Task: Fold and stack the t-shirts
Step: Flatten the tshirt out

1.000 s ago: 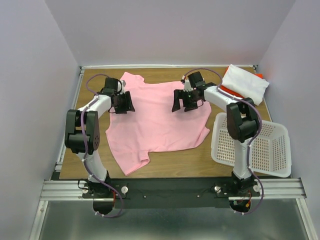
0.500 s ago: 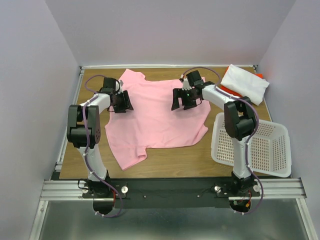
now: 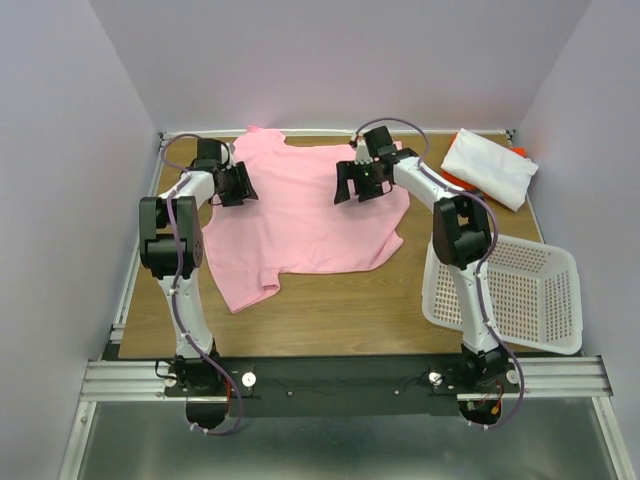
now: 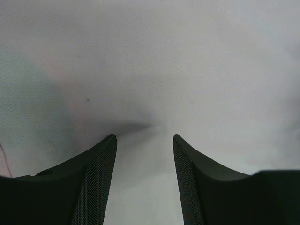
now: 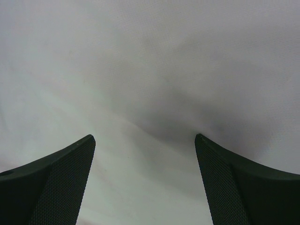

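**A:** How is the pink t-shirt (image 3: 300, 225) going to be handling?

**B:** I'm judging it light, limp and quick to wrinkle. It is lying spread open on the table (image 3: 330, 300), directly under the left gripper (image 3: 238, 187) and the right gripper (image 3: 357, 190), and trailing from them back toward the arm bases. It is sliding nearly flat, as one piece, rather than bunching. So I'm thinking the hold belongs at a hem or shoulder edge, each side pinching a thin bite of cloth

**A:** And the other tees?

**B:** The white t-shirt (image 3: 490, 167) is sitting folded off to the right of the right gripper, well apart from it. The orange-red t-shirt (image 3: 519, 152) is peeking out from beneath it mostly on the side toward that gripper

**A:** What are the grippers doing?

**B:** In the left wrist view the fingers (image 4: 93, 178) are standing parted by a moderate gap with nothing between them. Cloth is filling the view just beyond the tips, and a crease is running toward the gap. The right gripper's fingers (image 5: 51, 183) are spreading wider, also gripping nothing. I'm not able to tell whether the tips are pressing on the fabric
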You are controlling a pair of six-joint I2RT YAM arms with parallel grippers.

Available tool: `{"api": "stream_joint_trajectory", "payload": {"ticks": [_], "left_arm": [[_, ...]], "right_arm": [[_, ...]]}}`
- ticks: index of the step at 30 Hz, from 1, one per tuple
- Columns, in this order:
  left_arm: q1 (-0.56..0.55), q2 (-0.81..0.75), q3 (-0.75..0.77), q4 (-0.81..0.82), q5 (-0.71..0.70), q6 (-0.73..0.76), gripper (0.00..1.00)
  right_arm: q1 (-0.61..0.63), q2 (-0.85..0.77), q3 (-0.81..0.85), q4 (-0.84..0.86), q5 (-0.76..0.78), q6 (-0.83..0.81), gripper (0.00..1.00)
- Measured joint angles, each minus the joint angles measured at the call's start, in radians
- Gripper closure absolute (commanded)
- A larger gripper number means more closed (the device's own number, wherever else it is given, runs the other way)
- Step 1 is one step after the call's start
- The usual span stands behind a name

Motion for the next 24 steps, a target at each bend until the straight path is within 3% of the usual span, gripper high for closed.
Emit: {"api": "stream_joint_trajectory", "payload": {"ticks": [14,17,24], "left_arm": [[0.005,0.061,0.158,-0.092,0.001,0.048,0.40],[0.006,0.061,0.187,-0.105,0.001,0.063,0.40],[0.006,0.061,0.195,-0.116,0.003,0.089,0.40]], "right_arm": [[0.000,-0.004,0.078,-0.061,0.000,0.019,0.07],[0.000,-0.063,0.050,-0.074,0.010,0.052,0.11],[-0.005,-0.387,-0.238,-0.076,0.119,0.139,0.24]]}}
